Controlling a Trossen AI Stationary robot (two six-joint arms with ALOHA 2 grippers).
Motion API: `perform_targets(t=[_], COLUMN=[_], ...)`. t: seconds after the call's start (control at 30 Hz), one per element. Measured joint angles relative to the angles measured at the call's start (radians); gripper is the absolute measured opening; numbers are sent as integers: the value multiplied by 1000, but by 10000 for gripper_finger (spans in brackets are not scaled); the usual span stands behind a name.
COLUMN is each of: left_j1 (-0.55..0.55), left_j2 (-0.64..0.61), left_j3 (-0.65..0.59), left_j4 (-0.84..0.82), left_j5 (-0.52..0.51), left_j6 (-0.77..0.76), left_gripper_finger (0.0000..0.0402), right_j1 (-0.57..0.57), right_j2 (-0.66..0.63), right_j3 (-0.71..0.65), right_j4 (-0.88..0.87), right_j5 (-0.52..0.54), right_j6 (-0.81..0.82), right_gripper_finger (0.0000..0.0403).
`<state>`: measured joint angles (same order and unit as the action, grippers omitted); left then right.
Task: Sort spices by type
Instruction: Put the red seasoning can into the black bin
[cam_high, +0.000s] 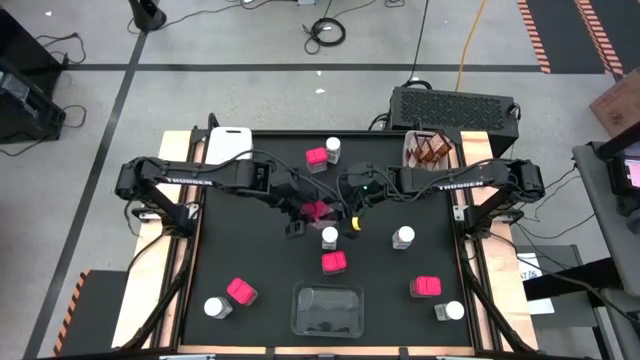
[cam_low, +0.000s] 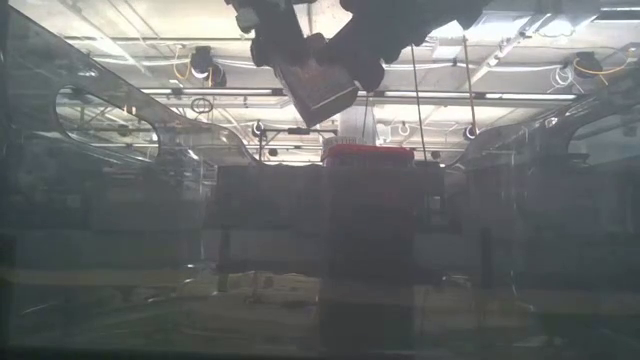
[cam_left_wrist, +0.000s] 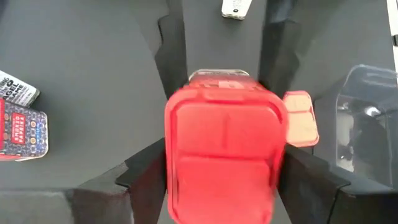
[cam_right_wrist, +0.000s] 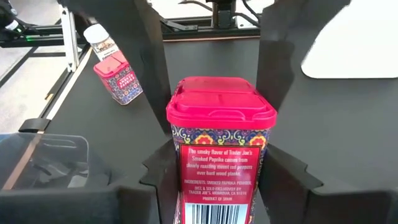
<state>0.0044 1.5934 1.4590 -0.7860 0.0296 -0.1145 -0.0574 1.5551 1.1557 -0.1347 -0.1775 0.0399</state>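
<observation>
Over the middle of the dark matte surface (cam_high: 250, 250), both tools meet at one pink-lidded spice tin (cam_right_wrist: 221, 149). The right tool (cam_right_wrist: 214, 186) brackets its patterned sides; the left tool (cam_left_wrist: 217, 168) straddles it too (which one bears the weight, I cannot tell). Likely light, rigid and slick-walled; best gripped on flat opposite sides below the square plastic lid.

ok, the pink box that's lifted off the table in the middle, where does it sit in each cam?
High: pink box, mid-picture.
Low: top centre, tilted, well above the table.
Left wrist: fills the centre, lid toward the camera.
Right wrist: centre, label toward the camera.
Shared landmark: clear tray, also in left wrist and right wrist; cannot make it out in low.
</observation>
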Motion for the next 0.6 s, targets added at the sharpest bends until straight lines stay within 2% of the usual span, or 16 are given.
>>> perform_targets(t=[0.2, 0.37, 0.47, 0.6], left_j1=[2, 2, -6, -28], left_j2=[-103, -248, -356, -499], left_j3=[0, -35, -134, -357], left_j4=[-88, -133, -57, 146], left_j5=[-1, -81, -130, -140], left_j6=[50, 67, 42, -23], left_gripper_finger=[276, 276, 276, 276], right_j1=[0, 9, 33, 73], right_j2=[-11, -36, -46, -86], right_j3=[0, 0, -10, -72], right_j4=[-21, -27, -19, 52], right_j5=[-5, -57, -125, -173], right_j6=[0, -19, -28, -37], right_gripper_finger=[163, 164, 164, 164])
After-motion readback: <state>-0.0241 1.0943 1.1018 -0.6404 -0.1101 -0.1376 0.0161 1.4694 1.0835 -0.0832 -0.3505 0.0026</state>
